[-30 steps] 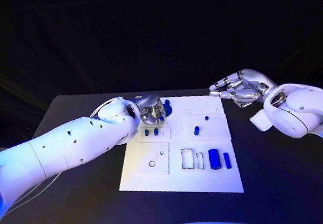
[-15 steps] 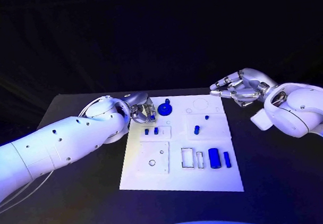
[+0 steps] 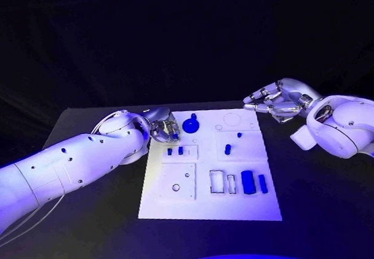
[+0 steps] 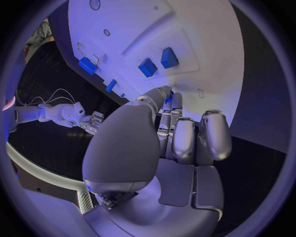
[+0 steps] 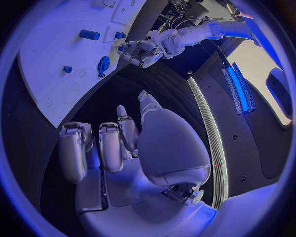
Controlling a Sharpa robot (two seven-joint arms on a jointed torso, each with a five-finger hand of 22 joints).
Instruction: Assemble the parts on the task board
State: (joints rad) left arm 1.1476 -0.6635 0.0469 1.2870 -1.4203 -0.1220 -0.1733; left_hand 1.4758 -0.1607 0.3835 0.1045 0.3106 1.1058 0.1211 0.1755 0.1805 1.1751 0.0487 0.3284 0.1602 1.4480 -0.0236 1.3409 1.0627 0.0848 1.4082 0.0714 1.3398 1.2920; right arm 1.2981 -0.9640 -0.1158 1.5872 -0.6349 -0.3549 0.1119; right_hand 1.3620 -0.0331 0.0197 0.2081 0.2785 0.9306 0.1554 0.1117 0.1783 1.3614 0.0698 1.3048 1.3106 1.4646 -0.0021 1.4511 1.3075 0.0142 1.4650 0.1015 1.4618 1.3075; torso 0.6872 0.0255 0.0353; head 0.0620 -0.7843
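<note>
The white task board [image 3: 181,195] lies mid-table with several blue parts on it. My left hand [image 3: 163,130] hovers at its far left edge and pinches a small blue part [image 4: 167,98] between thumb and finger. Just beside it on the board is a round blue part with a stem [image 3: 191,126], and in front of it two small blue pieces [image 3: 175,151]. A blue peg [image 3: 227,150] stands mid-board. My right hand [image 3: 278,102] hangs off the board's far right corner, fingers curled in, holding nothing.
A blue block [image 3: 248,183] and a thin blue bar [image 3: 263,184] lie near the board's front right, beside rectangular slots [image 3: 217,183]. A round hole [image 3: 176,189] sits in the front left panel. Black table [image 3: 337,201] surrounds the board.
My left hand has moved slightly towards the board's far left edge, fully uncovering the round blue part. The right hand has stayed in place.
</note>
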